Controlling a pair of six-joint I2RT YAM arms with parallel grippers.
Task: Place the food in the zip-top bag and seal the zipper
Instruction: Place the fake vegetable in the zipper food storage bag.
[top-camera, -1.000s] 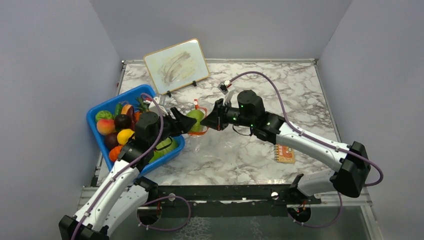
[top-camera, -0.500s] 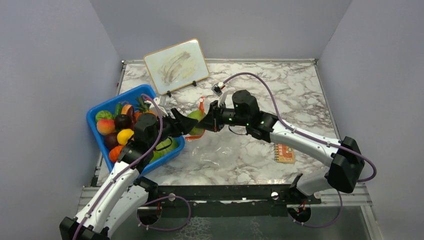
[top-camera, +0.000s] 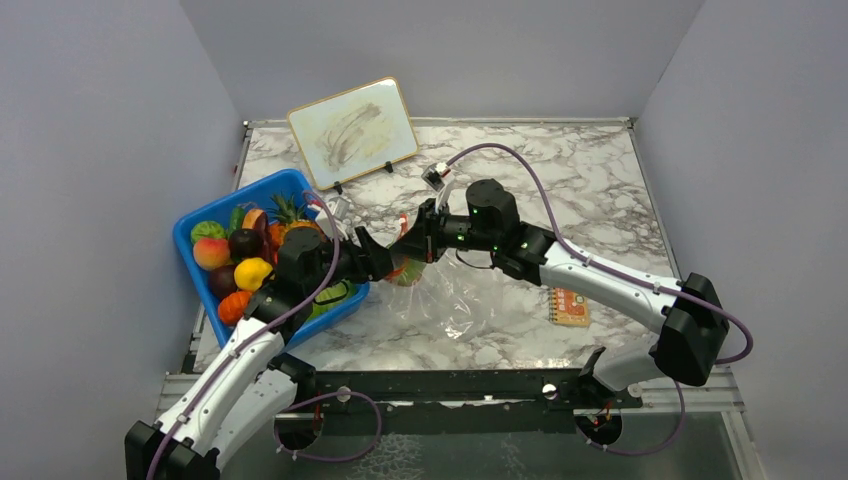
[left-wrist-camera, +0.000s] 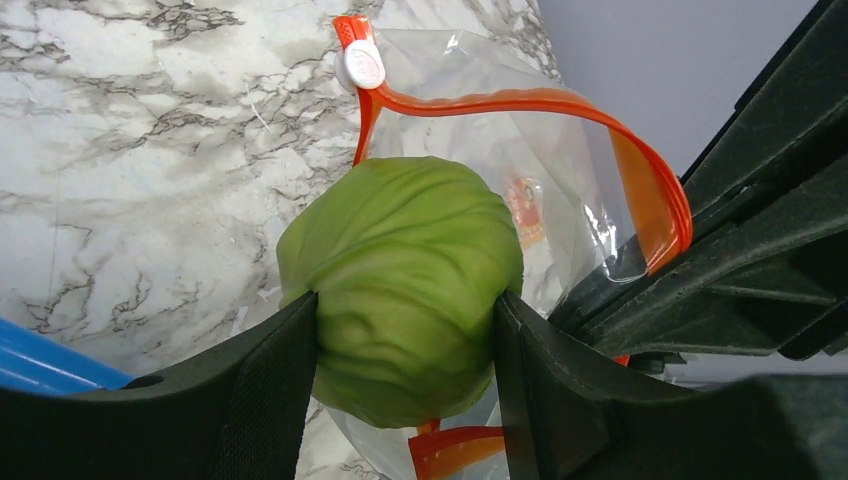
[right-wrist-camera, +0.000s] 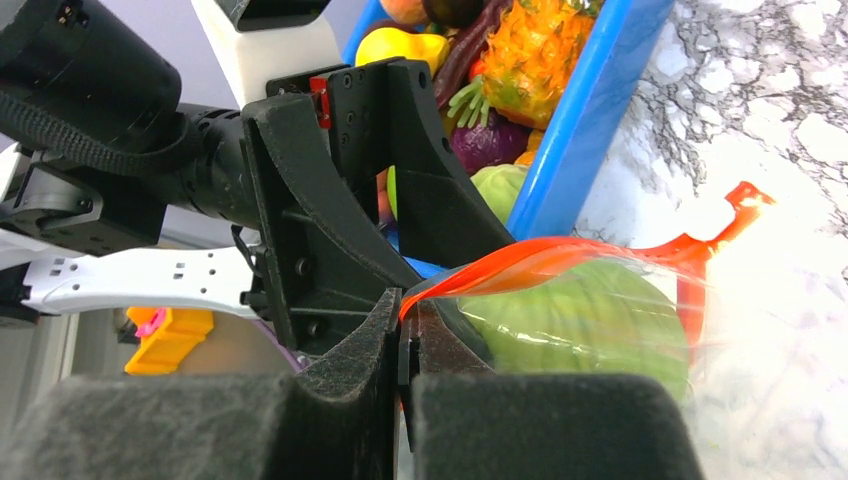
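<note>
Near the middle of the bench, just toward 9 o'clock from centre, both arms meet over the clear crinkly plastic zip-top bag (top-camera: 455, 305). My left pincer (top-camera: 385, 265) stands a good way open, its two black fingers (left-wrist-camera: 270, 390) pressed against either side of a round green plastic toy cabbage (left-wrist-camera: 400, 260), which fills the gap between them. The cabbage hangs at the mouth of the bag: from the left wrist view the orange-red plastic zipper strip (left-wrist-camera: 520, 100) loops over it at 12 to 3 o'clock and shows again beneath it at 6 o'clock. How deep it sits in the bag I cannot tell.

My right pincer (right-wrist-camera: 403, 330) is pressed together, pinching that zipper strip and holding the rim lifted off the bench. From the right wrist view I see the cabbage through the clear film just below the strip. The rest of the bag lies slack on the marble toward 5 o'clock from the pincers.

At 9 o'clock on the bench stands a blue plastic tub (top-camera: 232, 203) heaped with toy fruits (top-camera: 245, 255), a spiky-leaved pineapple (top-camera: 288, 212) among them. A framed whiteboard (top-camera: 352, 132) leans at 11 o'clock, and a small orange notepad (top-camera: 570, 307) lies at 4 o'clock.
</note>
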